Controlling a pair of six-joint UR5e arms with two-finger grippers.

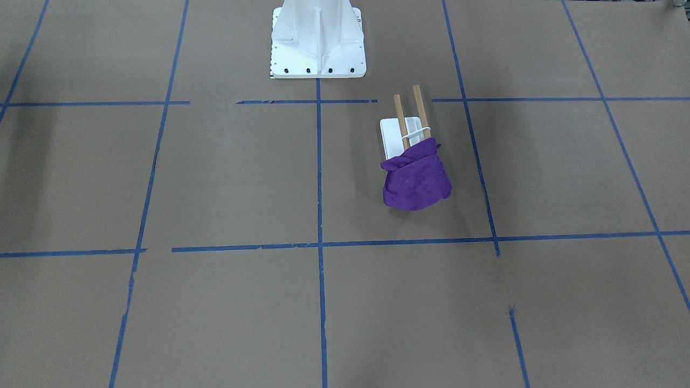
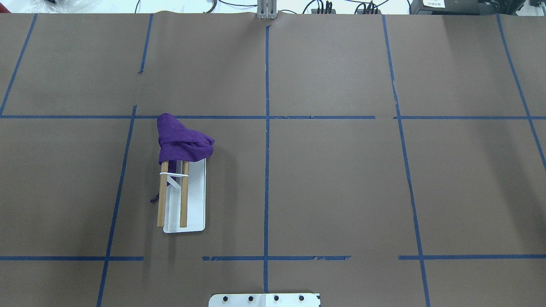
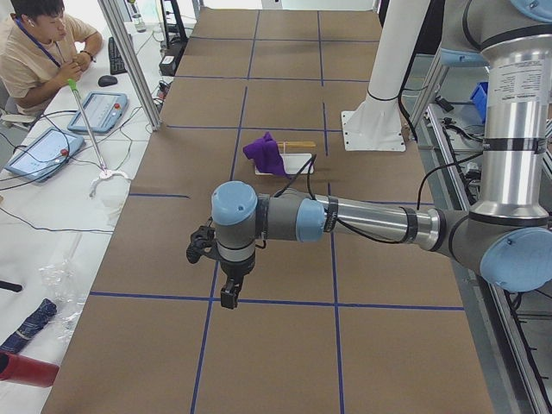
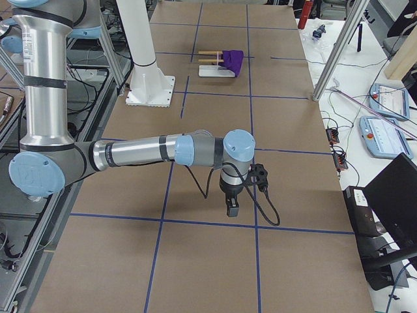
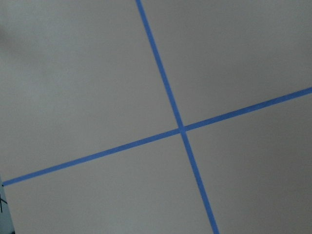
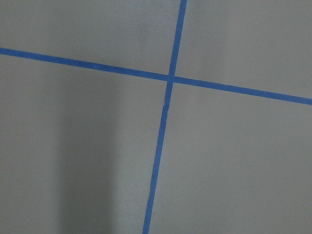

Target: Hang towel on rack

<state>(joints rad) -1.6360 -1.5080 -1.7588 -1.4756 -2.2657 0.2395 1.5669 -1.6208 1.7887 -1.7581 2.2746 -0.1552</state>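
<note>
The purple towel (image 1: 415, 180) lies bunched over one end of the rack's two wooden rods (image 1: 401, 121), the end away from the robot. It covers about a third of them and hangs down over that end. The rack's white base (image 2: 197, 196) sits on the table on the robot's left side. A thin purple strand (image 2: 154, 198) hangs beside the left rod. The left gripper (image 3: 228, 297) and right gripper (image 4: 232, 210) show only in the side views, far from the rack and pointing down above the table. I cannot tell whether either is open or shut. Both wrist views show only brown paper and blue tape.
The white bolted pedestal (image 1: 318, 43) stands at the robot's edge of the table, near the rack. Blue tape lines (image 2: 267, 170) grid the brown table cover. An operator (image 3: 43, 43) sits beyond the table's far side with tablets (image 3: 95, 110). Aluminium frame posts (image 4: 335, 52) stand at that edge.
</note>
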